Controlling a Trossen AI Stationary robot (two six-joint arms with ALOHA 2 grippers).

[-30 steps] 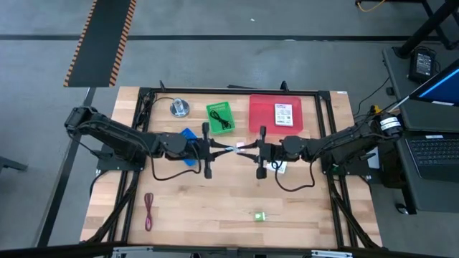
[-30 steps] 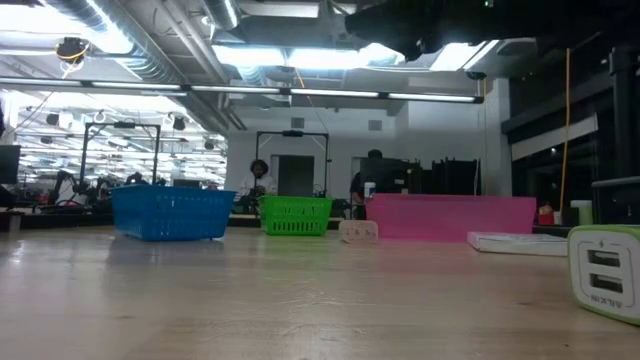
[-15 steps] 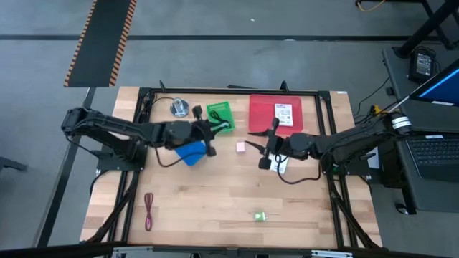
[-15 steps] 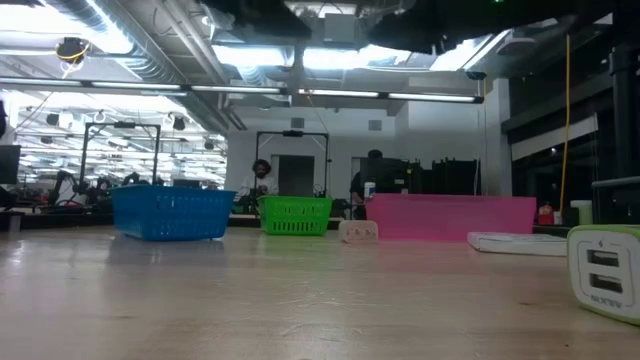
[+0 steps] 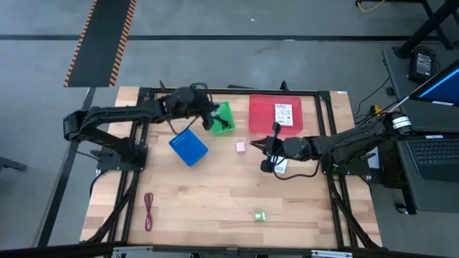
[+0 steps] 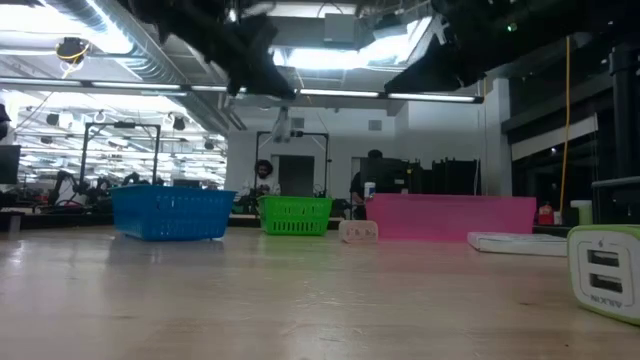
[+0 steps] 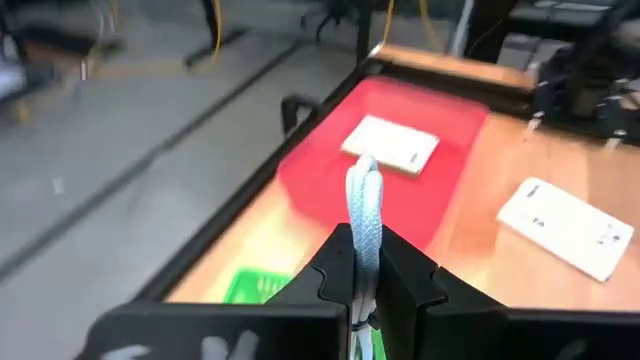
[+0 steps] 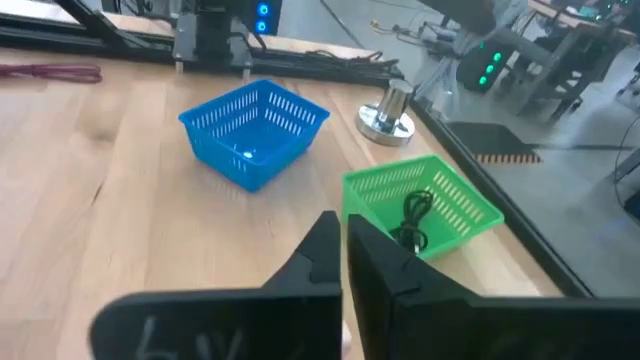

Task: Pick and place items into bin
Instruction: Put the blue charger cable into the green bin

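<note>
The left claw (image 5: 212, 115) is closed on a pale blue-white cord (image 7: 364, 215), which stands up between its fingers. In the high view this claw hangs over the green bin (image 5: 222, 117), at the rear of the worktop (image 5: 208, 204). A black cable (image 8: 412, 218) lies inside that bin. The round silver object (image 8: 389, 110) stands just beside the green bin, and the blue bin (image 5: 188, 147) sits nearer the worktop's middle.

The right claw (image 5: 267, 152) is closed and holds nothing visible. It sits right of centre, above a white packet (image 5: 280, 167) lying flat on the worktop. The pink cube (image 5: 241, 147) lies just to that claw's left, apart from it.

The red bin (image 5: 275, 113) stands at the rear right, with a second white packet (image 5: 285, 115) lying in it.

Toward the front edge, the green block (image 5: 259, 216) lies alone. The dark red cord (image 5: 149, 211) lies at the front left, well apart from both claws.
</note>
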